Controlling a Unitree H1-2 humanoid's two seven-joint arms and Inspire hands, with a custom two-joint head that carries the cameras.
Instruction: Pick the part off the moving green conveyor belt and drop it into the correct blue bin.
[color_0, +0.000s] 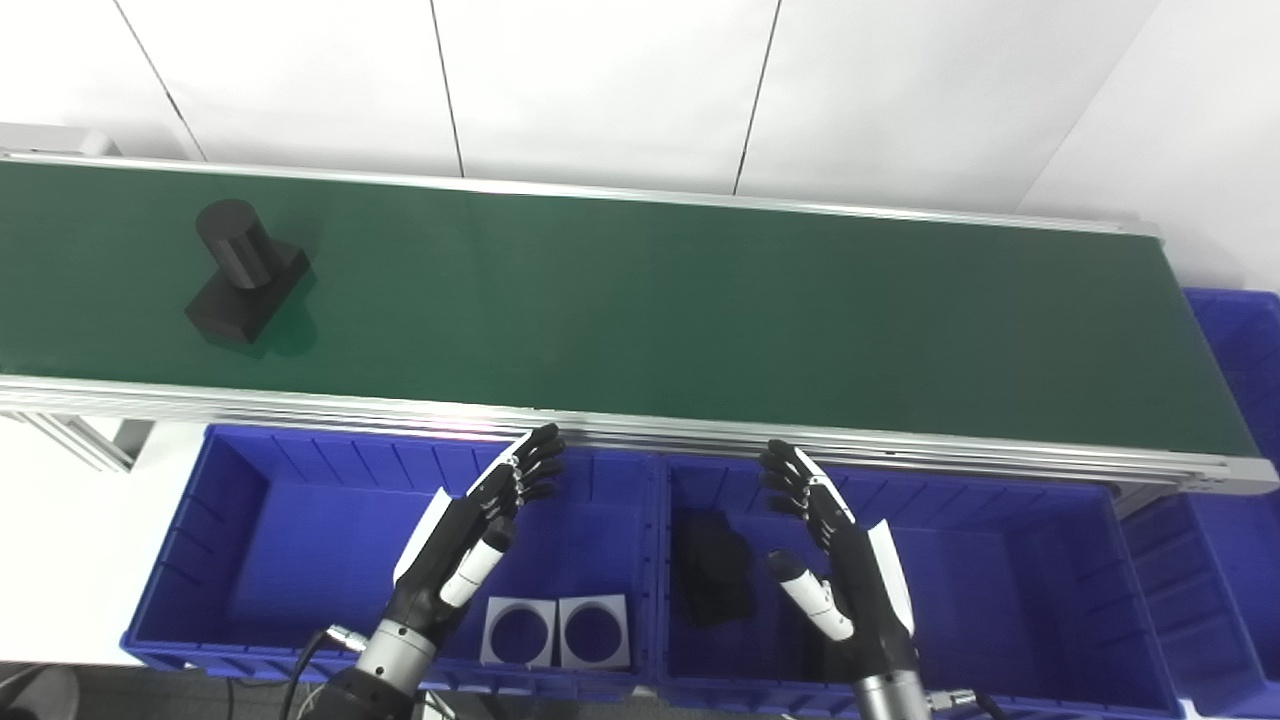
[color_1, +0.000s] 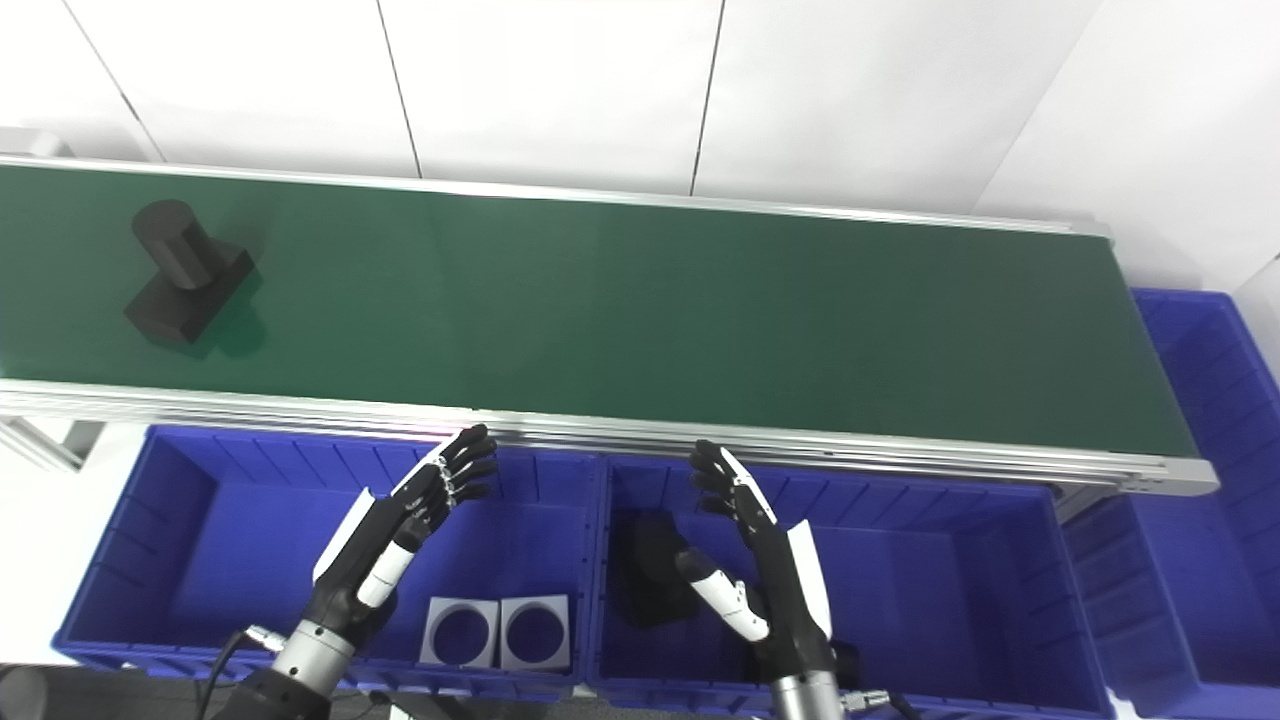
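In the left eye view, the black part (color_0: 243, 285) lies on the far left of the green conveyor belt (color_0: 700, 310), not yet picked. The left hand (color_0: 478, 530) and right hand (color_0: 838, 555) hover over the blue bins with fingers spread, holding nothing.

In the right eye view, the left bin (color_1: 180, 520) holds two grey square plates (color_1: 497, 632), and the right bin (color_1: 950, 560) holds a dark piece (color_1: 650, 570). A white panelled wall (color_1: 560, 90) stands behind.
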